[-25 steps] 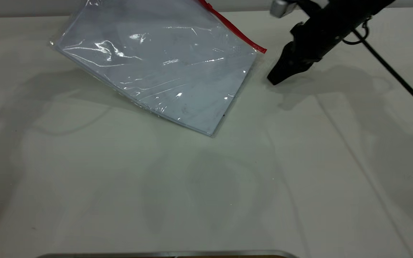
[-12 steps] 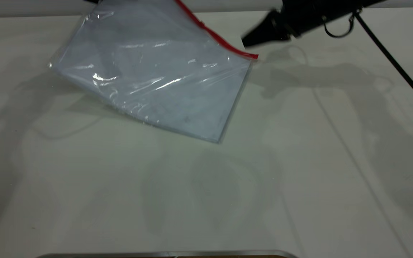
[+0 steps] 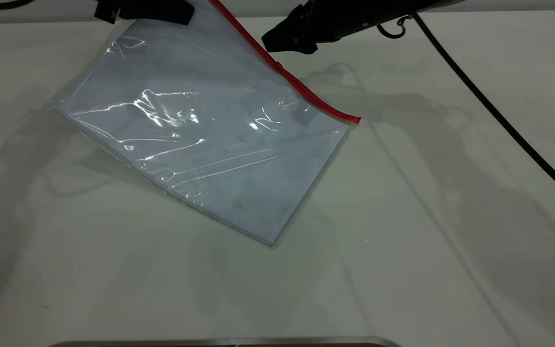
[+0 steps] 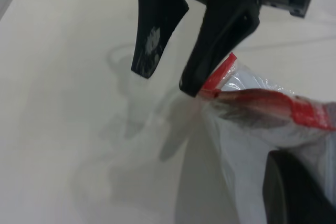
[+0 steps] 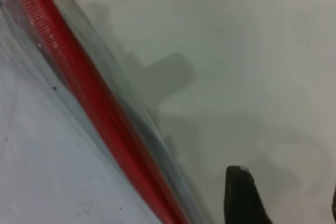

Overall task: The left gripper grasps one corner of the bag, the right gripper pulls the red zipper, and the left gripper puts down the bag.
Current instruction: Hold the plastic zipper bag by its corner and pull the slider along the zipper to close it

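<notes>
The bag (image 3: 200,135), a clear pouch with a bluish-white sheet inside, hangs tilted over the table. Its lowest corner is near the table's middle. My left gripper (image 3: 181,14) is shut on the bag's top corner left of centre. One of its fingers (image 4: 299,192) shows in front of the plastic. The red zipper (image 3: 306,91) runs down the bag's right edge. My right gripper (image 3: 277,43) is open just right of the zipper's upper part. In the left wrist view its jaws (image 4: 165,80) stand apart, one tip beside the red strip (image 4: 294,111). In the right wrist view the strip (image 5: 89,103) lies beside my open gripper (image 5: 286,203).
The white table (image 3: 427,241) spreads around the bag. The right arm's thick black cable (image 3: 499,115) crosses the far right of the table. A metal edge (image 3: 224,341) lies along the front.
The bag has swung forward and lower, and the left gripper has come into view at the top. The right gripper has moved left and up to the zipper's upper part.
</notes>
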Available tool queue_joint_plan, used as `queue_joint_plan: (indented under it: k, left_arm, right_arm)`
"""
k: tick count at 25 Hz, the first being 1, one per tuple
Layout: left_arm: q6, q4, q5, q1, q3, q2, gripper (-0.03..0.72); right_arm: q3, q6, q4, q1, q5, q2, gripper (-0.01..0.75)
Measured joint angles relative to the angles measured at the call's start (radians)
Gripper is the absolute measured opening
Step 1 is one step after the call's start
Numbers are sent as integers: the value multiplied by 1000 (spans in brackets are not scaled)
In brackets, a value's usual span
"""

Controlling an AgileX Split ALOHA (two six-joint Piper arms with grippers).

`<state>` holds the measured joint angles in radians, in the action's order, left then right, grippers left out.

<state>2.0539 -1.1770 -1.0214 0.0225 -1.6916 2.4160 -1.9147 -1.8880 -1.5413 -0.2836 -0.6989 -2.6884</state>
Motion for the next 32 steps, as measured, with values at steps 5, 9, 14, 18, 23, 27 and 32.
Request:
queue_joint_plan:
  k: [5, 9, 14, 18, 23, 27, 32]
  left_arm:
    - [-3, 1, 12, 0, 0, 0, 57]
    - [-15, 22, 42, 0, 0, 0, 57]
    - [-18, 35, 59, 0, 0, 0, 57]
    - [-18, 35, 60, 0, 0, 0, 57]
    - [-27, 36, 60, 0, 0, 0, 57]
    - [-30, 36, 59, 0, 0, 0, 57]
    - [-32, 36, 59, 0, 0, 0, 57]
  right_arm:
    - [0, 8, 20, 10, 7, 0, 449]
    - [0, 81, 106, 39, -13, 0, 449]
    - [0, 165, 176, 85, -163, 0, 449]
    - [0, 148, 180, 66, -189, -1, 449]
    - [0, 97, 120, 14, -97, -23, 449]
    - [0, 72, 57, 13, -90, -55, 449]
    - [0, 63, 37, 5, -91, -62, 412]
